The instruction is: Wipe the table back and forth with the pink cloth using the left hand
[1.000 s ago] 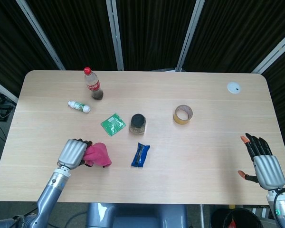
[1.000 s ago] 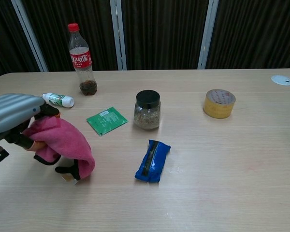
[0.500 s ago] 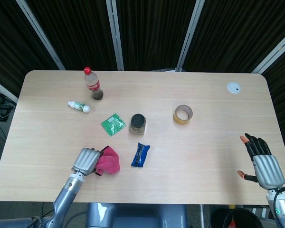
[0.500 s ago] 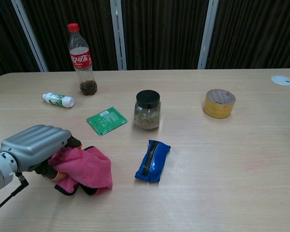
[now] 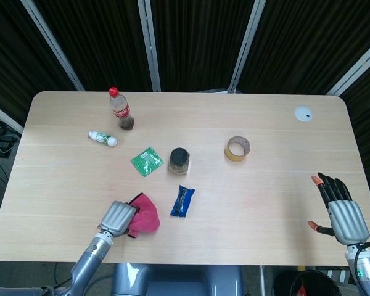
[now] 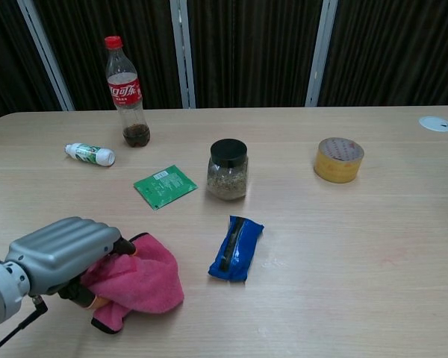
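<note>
My left hand (image 6: 60, 257) rests on the cloth (image 6: 142, 280) near the tabletop's (image 5: 265, 209) front edge; the packet (image 6: 235, 247) lies just right, the jar (image 6: 227, 169) behind.

Left hand (image 5: 118, 218) grips pink cloth (image 5: 145, 214) beside blue packet (image 5: 182, 201).

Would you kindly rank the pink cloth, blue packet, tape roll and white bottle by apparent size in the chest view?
1. Pink cloth, though nearest the camera
2. Blue packet
3. Tape roll
4. White bottle
</note>
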Available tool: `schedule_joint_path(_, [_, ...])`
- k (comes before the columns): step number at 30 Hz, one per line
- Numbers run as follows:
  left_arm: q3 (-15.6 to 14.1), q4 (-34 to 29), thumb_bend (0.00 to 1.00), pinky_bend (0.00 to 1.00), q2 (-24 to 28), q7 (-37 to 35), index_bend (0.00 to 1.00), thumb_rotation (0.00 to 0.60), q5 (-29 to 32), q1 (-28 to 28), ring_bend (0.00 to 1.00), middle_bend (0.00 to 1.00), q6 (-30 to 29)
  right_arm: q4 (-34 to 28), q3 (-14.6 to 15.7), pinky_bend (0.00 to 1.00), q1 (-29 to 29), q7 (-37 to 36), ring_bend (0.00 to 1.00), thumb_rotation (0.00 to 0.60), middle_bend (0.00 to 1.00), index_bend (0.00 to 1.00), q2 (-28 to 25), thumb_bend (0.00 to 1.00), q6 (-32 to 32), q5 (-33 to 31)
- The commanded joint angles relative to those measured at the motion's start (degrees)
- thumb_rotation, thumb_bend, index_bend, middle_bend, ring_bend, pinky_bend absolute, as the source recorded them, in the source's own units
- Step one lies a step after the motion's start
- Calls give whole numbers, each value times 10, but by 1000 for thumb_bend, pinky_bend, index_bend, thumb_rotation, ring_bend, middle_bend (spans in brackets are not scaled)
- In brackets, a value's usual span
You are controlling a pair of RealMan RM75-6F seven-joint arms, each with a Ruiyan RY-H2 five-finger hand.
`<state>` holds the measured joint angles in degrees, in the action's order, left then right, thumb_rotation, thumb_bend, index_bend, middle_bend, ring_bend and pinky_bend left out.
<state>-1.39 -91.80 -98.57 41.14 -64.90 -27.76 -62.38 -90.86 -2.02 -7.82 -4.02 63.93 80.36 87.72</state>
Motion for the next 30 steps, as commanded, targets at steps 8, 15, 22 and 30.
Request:
schedule_joint_path(8, [0, 11, 701, 570, 4, 9, 830, 600, 1, 0, 498, 584, -7, 1, 1, 0, 0, -2, 0, 600, 0, 0, 0, 0, -1, 0])
schedule_joint_path(15, [18, 30, 700, 570, 32, 0, 830, 600, 23, -1, 497, 585, -9, 0, 2, 0, 0, -1, 0, 600, 0, 0, 0, 0, -1, 1])
schedule_joint_path(22, [35, 77, 701, 570, 82, -41, 830, 600, 44, 6, 497, 584, -6, -1, 2, 0, 1, 3, 0, 600, 0, 0, 0, 0, 0, 2])
schedule_joint_path(30, [38, 117, 701, 570, 117, -81, 829, 600, 46, 10, 498, 584, 9, -3, 2, 0, 0, 8, 0, 600, 0, 0, 1, 0, -1, 1])
